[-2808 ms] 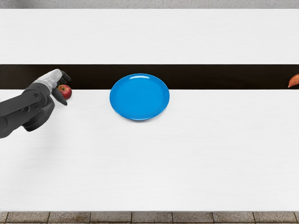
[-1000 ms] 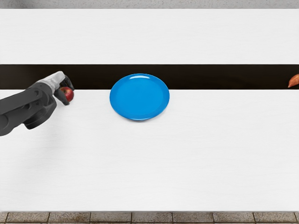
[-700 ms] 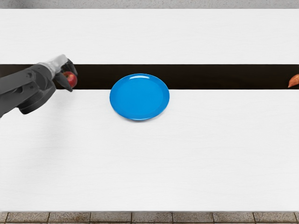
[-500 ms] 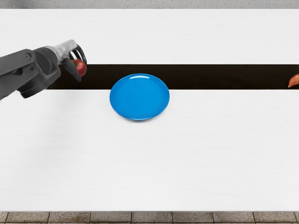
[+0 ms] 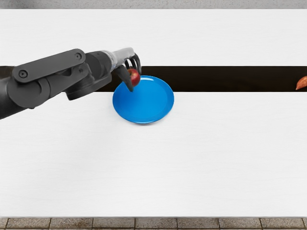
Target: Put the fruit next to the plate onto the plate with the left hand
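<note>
above the far left rim of the round blue plastic plate (image 5: 146,103), the left hand (image 5: 125,64) is clamping its fingers around the small round red fruit (image 5: 135,76). released this near the edge, the fruit is risking a roll onto the white desk (image 5: 192,158) or into the dark gap (image 5: 216,79). showing: one plate, one held fruit, one reddish-orange object (image 5: 301,83) at the right edge.

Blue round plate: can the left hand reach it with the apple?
Probably yes: the left hand, gripping the red apple, hangs at the left rim of the round blue plate; nothing blocks it.
</note>
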`<state>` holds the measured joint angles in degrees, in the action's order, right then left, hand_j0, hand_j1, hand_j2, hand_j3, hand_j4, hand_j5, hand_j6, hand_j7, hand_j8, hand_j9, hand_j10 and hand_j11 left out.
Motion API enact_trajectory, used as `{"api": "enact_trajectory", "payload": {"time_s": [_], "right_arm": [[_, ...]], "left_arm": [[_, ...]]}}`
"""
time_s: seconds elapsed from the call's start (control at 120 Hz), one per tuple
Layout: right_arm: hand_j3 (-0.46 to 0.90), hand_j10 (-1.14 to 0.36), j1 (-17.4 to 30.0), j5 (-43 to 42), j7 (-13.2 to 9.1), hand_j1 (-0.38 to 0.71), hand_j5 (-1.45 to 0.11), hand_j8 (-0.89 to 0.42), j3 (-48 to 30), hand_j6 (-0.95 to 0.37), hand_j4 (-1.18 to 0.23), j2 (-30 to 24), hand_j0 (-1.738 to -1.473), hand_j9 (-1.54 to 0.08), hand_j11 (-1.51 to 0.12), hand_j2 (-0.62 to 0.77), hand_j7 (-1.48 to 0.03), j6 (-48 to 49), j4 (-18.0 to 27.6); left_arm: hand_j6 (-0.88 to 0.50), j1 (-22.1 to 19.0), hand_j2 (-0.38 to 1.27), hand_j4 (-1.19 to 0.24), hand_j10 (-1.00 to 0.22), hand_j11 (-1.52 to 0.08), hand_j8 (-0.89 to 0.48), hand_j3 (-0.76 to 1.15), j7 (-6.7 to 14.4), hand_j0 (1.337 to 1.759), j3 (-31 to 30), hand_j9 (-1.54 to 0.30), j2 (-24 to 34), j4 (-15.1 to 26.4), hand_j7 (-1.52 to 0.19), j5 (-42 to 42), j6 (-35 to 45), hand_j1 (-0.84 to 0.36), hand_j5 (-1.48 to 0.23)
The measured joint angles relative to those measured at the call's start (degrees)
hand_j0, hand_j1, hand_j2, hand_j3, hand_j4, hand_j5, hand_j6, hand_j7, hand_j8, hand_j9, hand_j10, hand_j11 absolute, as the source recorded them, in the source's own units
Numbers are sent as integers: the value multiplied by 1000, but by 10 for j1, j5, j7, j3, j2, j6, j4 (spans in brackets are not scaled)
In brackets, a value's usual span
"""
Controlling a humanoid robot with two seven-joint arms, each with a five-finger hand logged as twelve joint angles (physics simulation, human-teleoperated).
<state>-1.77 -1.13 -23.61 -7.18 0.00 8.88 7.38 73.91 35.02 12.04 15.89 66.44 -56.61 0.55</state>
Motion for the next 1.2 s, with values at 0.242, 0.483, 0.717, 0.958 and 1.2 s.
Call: {"api": "enact_trajectory", "payload": {"time_s": [0.242, 0.483, 0.717, 0.958, 1.2], "right_arm": [[0, 0, 0, 0, 0, -349, 0, 0, 4, 0, 0, 0, -1658, 0, 0, 0, 0, 0, 0], [0, 0, -1, 0, 0, -349, 0, 0, 6, 0, 0, 0, -1658, 0, 0, 0, 0, 0, 0], [0, 0, -1, 0, 0, -349, 0, 0, 6, 0, 0, 0, -1658, 0, 0, 0, 0, 0, 0], [0, 0, -1, 0, 0, -349, 0, 0, 6, 0, 0, 0, -1658, 0, 0, 0, 0, 0, 0], [0, 0, -1, 0, 0, -349, 0, 0, 5, 0, 0, 0, -1658, 0, 0, 0, 0, 1, 1]], "left_arm": [[-383, -4, 464, -757, -816, -1102, -398, -1, 0, 1654, -3, -1098, -59, -36, -1129, -1, 3, -288, -1178], [-406, -19, 416, -777, -809, -1097, -414, 0, 0, 1654, -7, -1093, -95, -99, -1120, -2, 3, -257, -1163], [-448, -19, 218, -585, -593, -778, -440, 0, 0, 1657, -1, -776, -102, -118, -786, -6, 25, -227, -802], [-435, -18, 128, -476, -476, -624, -428, 0, 0, 1658, 0, -624, -108, -120, -628, -6, 30, -183, -633], [-350, -20, 84, -362, -362, -472, -348, 0, 0, 1658, 10, -472, 12, -34, -473, 21, 36, -72, -474]]}}
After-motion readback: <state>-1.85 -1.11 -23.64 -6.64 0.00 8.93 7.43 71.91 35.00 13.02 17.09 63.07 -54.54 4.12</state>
